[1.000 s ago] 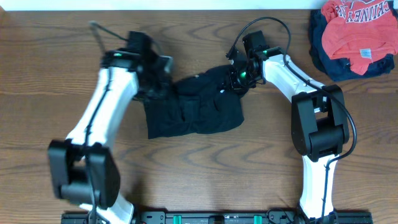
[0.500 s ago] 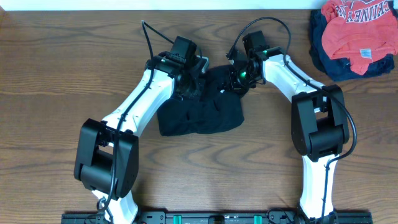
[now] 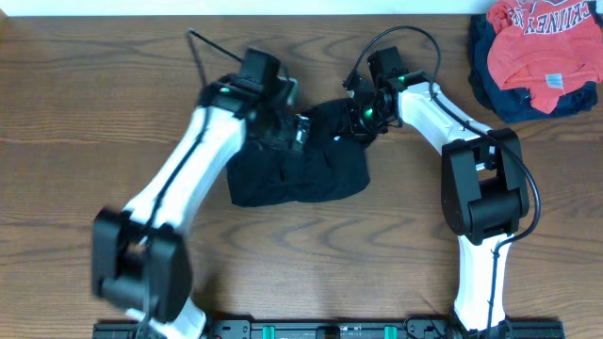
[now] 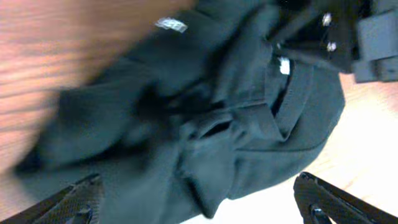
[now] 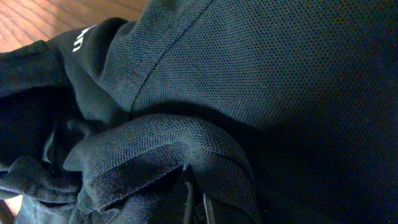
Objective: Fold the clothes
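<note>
newbie: clothes (image 3: 300, 165), where are they on the table (image 3: 75, 94) right now? and what are the two grippers up to?

regular: black heap sits around the middle of the wood, crumpled, between the two arms. the lower edge lies fairly flat and the upper part is bunched up. left gripper (image 3: 294, 132) is over the upper left bit of the fabric, and that arm looks blurry from overhead. in the left wrist view its fingers (image 4: 71, 202) stand wide apart at the bottom corners with nothing pinched between them. the shirt lies under them, with the white logo (image 4: 171, 25) near the top and the white neck label (image 4: 284, 65) inside the collar.

newbie: and the right one?

regular: right gripper (image 3: 363, 115) is down at the upper right edge of the clothes, touching the fabric. its wrist view is wall-to-wall black knit with a raised fold at bottom centre. only the fingertips show, so i can't tell if it's clamped or loose.

newbie: anything else around?

regular: red shirt (image 3: 537, 42) with white lettering lies on a navy garment (image 3: 490, 89) in the far right corner, well apart from the black one.
</note>
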